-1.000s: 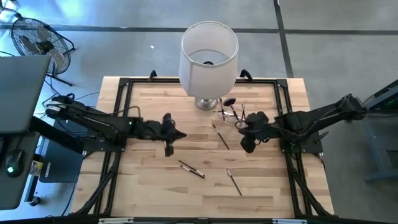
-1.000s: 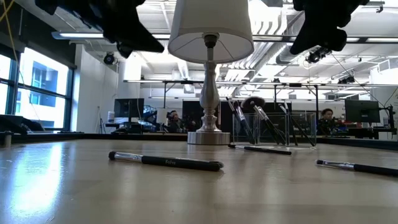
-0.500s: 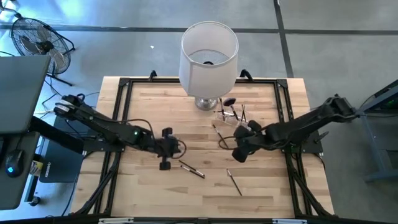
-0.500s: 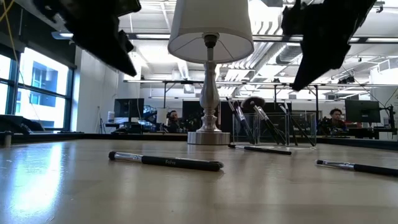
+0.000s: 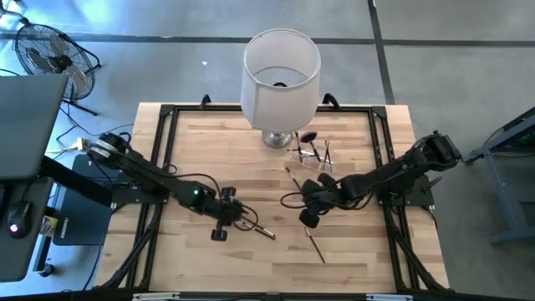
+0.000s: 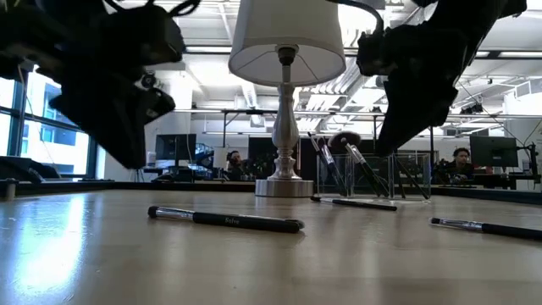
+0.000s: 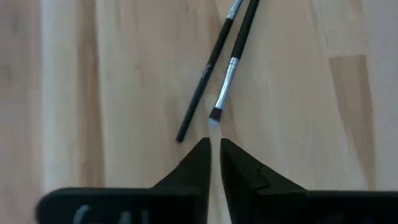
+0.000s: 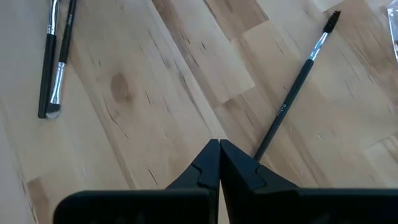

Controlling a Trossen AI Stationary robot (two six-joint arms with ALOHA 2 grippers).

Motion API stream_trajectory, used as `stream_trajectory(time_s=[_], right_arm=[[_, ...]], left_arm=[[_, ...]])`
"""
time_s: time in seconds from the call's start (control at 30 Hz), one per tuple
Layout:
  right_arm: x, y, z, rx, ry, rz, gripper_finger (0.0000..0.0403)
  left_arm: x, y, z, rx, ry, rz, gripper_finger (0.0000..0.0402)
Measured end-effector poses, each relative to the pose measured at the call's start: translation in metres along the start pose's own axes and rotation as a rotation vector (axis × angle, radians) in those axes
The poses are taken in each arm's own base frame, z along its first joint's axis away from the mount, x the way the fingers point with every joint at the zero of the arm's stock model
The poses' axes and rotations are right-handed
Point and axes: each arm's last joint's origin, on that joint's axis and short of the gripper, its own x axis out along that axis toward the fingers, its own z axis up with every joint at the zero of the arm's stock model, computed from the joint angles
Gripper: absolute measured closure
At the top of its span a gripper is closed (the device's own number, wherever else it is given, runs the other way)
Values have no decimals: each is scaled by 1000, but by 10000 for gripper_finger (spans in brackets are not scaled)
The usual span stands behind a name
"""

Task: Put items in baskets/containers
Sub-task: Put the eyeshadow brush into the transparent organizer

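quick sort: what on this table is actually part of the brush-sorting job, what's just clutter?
Job:
- clear holder, some brushes already standing in it
- pair of brushes lying together on the table, ahead of the left gripper
- brush with a spoolie tip, ahead of the right gripper
- brush lying near the holder

Not job:
- white lamp
- fan off the table

two brushes (image 5: 257,227) lie together mid-table; the clear holder (image 5: 311,154) stands just beside the lamp base (image 5: 276,139).
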Motion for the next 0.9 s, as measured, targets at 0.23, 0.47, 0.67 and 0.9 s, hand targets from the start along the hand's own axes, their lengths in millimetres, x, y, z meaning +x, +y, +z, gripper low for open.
stream_trajectory(time_s=[0.23,0.47,0.67,0.9], right_arm=[[0,1,0,2,-4,7,400],[0,1,1,2,-9,9,397],[0,1,1,-14,-9,15,401],[0,2,1,-14,-6,20,396]], left_arm=[[19,-3,0,16,11,-39,318],[33,-3,-5,21,51,-11,301],[40,-3,-7,23,68,3,300],[42,-3,-7,31,57,29,300]])
